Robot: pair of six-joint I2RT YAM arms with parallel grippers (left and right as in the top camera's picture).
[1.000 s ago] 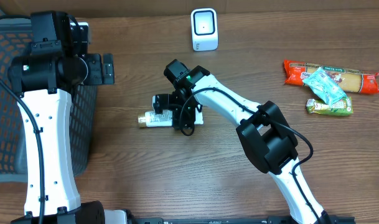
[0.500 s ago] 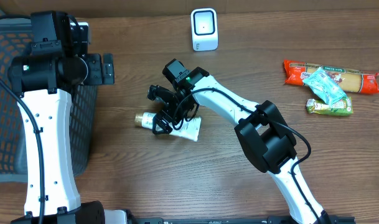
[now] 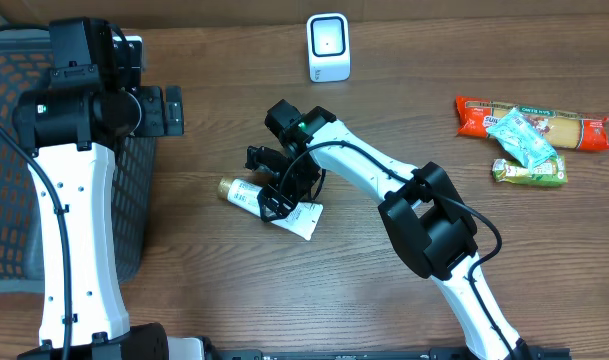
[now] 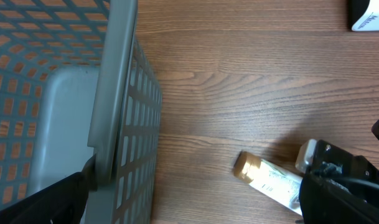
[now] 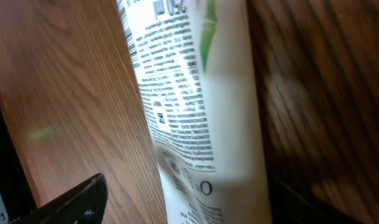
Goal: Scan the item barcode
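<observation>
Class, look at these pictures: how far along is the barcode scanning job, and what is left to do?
Done: nothing scanned that shows. In hand: the right gripper has its open jaws either side of the white tube, which lies on the table. To do: grip it, lift it and turn its barcode to the white scanner. The left gripper hangs open beside the basket.

Tube (image 5: 201,124) print: small txt, illegible.
</observation>
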